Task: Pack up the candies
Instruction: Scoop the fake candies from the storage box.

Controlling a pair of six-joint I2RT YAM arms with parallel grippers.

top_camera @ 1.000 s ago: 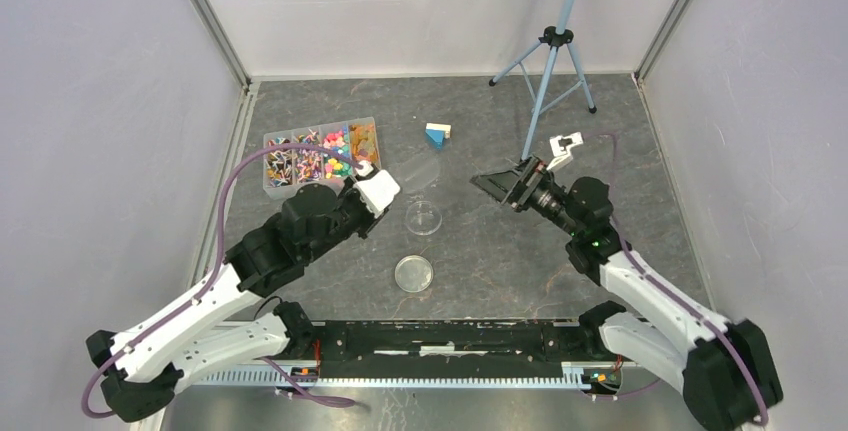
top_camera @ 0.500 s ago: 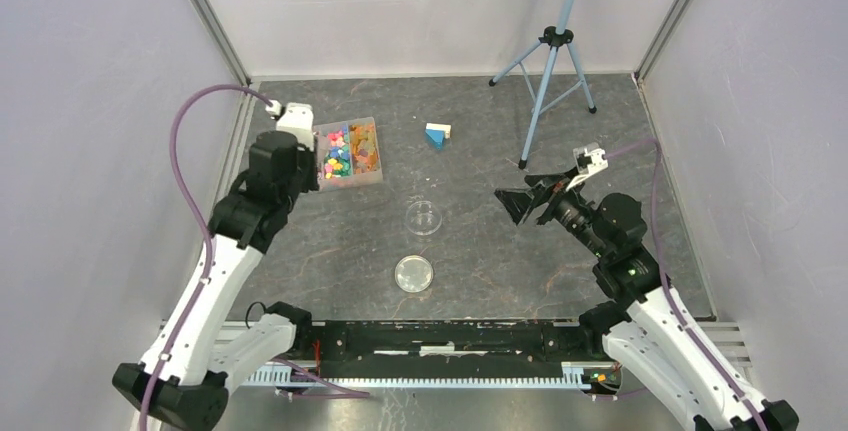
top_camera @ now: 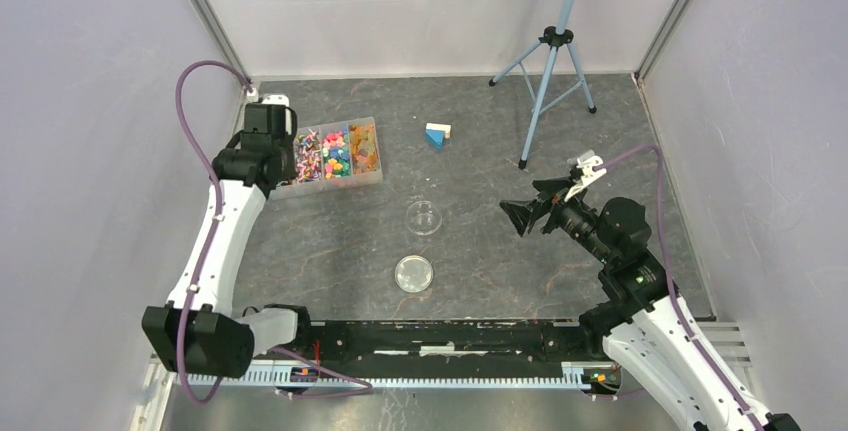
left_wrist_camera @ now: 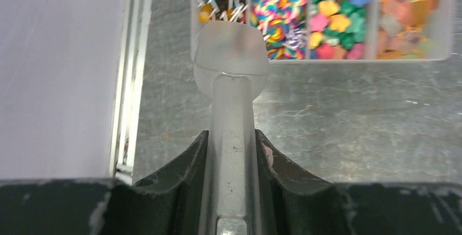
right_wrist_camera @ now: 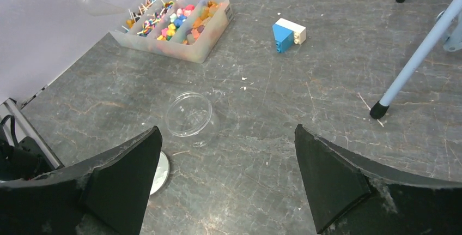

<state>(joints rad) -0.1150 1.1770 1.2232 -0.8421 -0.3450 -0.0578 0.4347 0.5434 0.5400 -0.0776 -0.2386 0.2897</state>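
Observation:
The candies point(left_wrist_camera: 338, 17) fill a clear compartment tray point(left_wrist_camera: 354, 59) at the back left; they also show in the top view point(top_camera: 338, 151) and the right wrist view point(right_wrist_camera: 173, 23). My left gripper point(left_wrist_camera: 231, 142) is shut on the handle of a translucent scoop point(left_wrist_camera: 231, 55), whose bowl sits over the tray's near wall at its two leftmost compartments. In the top view the left gripper point(top_camera: 268, 146) hangs over the tray's left end. My right gripper point(right_wrist_camera: 227, 131) is open and empty, above the table to the right of a clear jar point(right_wrist_camera: 189, 116); it also shows in the top view point(top_camera: 522, 216).
The open jar point(top_camera: 424, 218) stands mid-table, its lid point(top_camera: 414, 273) lying nearer the arms. A blue-and-white block point(top_camera: 436, 135) lies behind them. A tripod point(top_camera: 548, 61) stands at the back right. The left wall is close to the tray.
My left arm has swung from beside the jar back and left to the tray's left end, carrying the scoop. My right gripper has drawn back to the right, away from the jar.

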